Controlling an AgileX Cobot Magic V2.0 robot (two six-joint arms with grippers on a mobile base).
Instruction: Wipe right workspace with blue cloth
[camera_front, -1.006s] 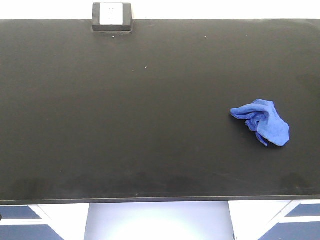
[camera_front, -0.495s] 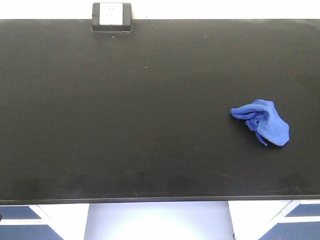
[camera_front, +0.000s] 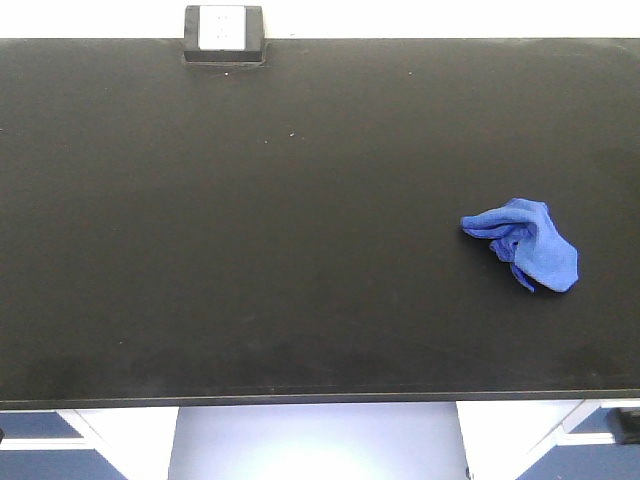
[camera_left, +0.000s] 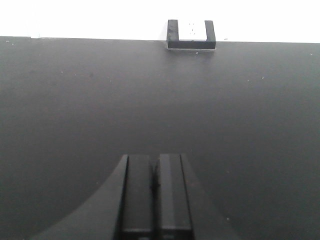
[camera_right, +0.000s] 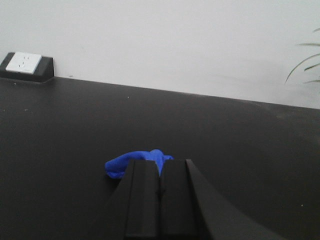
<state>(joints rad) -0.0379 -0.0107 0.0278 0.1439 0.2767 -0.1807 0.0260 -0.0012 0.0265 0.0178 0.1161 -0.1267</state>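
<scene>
Across the wide matte black benchtop, with its small white-faced black box at the far edge, the crumpled royal-blue fabric cloth lies right of centre, long axis diagonal, narrow end pointing left. Right gripper, fingers pressed together, sits just behind it (nearer arm); left gripper likewise closed, empty.

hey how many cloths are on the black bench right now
1. The blue cloth lies bunched on the right side of the black benchtop, just ahead of the right pincer. No other cloth shows in any view.
</scene>
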